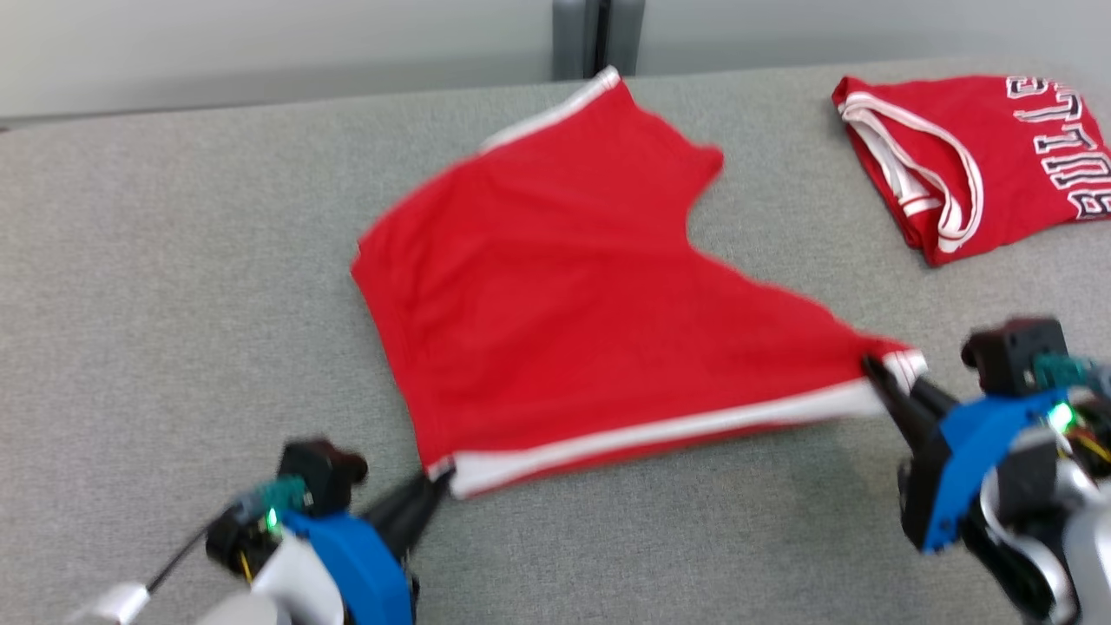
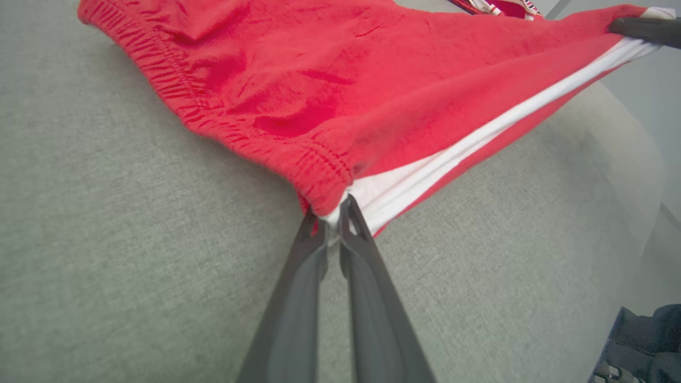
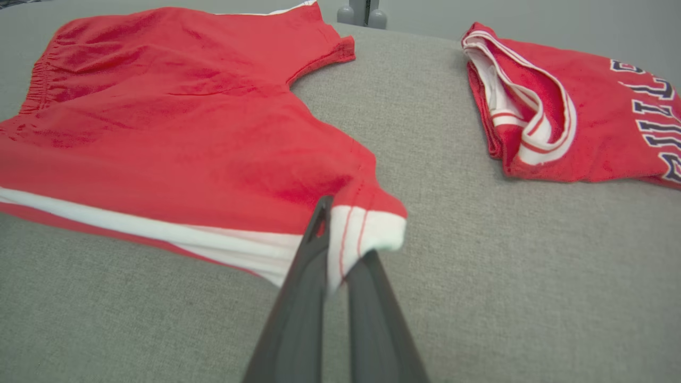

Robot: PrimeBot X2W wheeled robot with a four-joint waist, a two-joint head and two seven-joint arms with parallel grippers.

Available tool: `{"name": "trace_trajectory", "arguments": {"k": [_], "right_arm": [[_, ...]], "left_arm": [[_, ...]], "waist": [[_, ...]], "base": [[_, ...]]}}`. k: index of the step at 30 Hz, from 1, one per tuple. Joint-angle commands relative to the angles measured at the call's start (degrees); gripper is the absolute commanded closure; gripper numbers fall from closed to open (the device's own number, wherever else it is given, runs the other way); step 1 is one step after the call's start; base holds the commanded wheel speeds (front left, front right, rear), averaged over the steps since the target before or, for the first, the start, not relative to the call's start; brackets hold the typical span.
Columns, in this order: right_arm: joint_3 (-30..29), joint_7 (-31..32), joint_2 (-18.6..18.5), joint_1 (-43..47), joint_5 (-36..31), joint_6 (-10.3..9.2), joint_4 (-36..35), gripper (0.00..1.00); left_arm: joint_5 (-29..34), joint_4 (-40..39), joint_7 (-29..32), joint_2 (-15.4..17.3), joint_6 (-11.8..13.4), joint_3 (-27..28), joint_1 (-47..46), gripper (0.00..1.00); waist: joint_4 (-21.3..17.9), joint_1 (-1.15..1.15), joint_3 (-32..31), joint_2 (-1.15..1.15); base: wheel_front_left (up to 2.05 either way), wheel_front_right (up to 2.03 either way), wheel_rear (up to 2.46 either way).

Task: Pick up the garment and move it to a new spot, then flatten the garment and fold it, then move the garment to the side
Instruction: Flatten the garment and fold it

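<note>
The garment (image 1: 564, 295) is a pair of red shorts with a white side stripe, spread over the grey table (image 1: 174, 304). My left gripper (image 1: 438, 476) is shut on its waistband corner at the near left, seen close up in the left wrist view with the gripper (image 2: 334, 215) pinching the garment (image 2: 330, 96). My right gripper (image 1: 877, 369) is shut on the white-trimmed leg hem at the near right; in the right wrist view the gripper (image 3: 340, 239) clamps the garment (image 3: 175, 133). The near edge is pulled taut between both grippers and lifted slightly off the table.
A folded red jersey (image 1: 981, 156) with white trim and lettering lies at the far right of the table; the same jersey (image 3: 569, 133) sits beyond the shorts in the right wrist view. A grey post (image 1: 597, 35) stands behind the table's far edge.
</note>
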Motion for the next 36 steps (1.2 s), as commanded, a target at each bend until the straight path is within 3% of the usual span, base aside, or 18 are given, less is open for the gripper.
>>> {"name": "trace_trajectory", "arguments": {"k": [1,9,12,16,25,30,36], "right_arm": [[-1.5,2.0,0.4,3.2,-0.3,-0.11,-2.7,1.0],[-6.8,18.3,3.4,19.7,-1.3,-0.09,-22.9,1.0],[-8.4,21.5,3.5,20.7,-2.1,-0.08,-27.7,1.0],[-8.2,23.0,1.4,17.7,-3.5,-0.07,-29.2,1.0],[-0.6,28.8,-6.8,0.0,0.3,-0.06,-20.8,1.0],[3.0,28.2,-8.7,-12.3,2.9,-0.06,-10.9,1.0],[8.7,25.2,-10.0,-25.0,3.9,-0.06,-0.2,1.0]], "left_arm": [[-0.7,-2.2,1.7,1.8,1.2,-0.4,2.4,1.0],[-5.9,-23.4,12.1,11.2,8.7,-1.4,12.2,1.0],[-7.6,-28.2,13.4,12.2,10.2,-0.6,12.8,1.0],[-9.4,-29.2,14.0,10.7,10.2,0.1,11.4,1.0],[-14.1,-22.0,14.6,4.7,7.0,3.6,3.2,1.0],[-19.6,-15.4,14.7,0.0,4.8,7.0,-2.3,1.0],[-21.2,-7.4,14.7,-3.5,2.1,8.8,-8.6,1.0]], "waist": [[-0.1,0.02,-0.9,0.01],[1.3,0.02,-2.9,0.01],[1.8,0.02,-2.8,0.01],[2.5,0.02,-2.3,0.01],[5.8,0.02,0.4,0.01],[8.5,0.02,3.0,0.01],[10.8,0.02,6.7,0.01]], "base": [[0.0,0.0,0.0],[0.0,0.0,0.0],[0.0,0.0,0.0],[0.0,0.0,0.0],[0.0,0.0,0.0],[0.0,0.0,0.0],[0.0,0.0,0.0]]}}
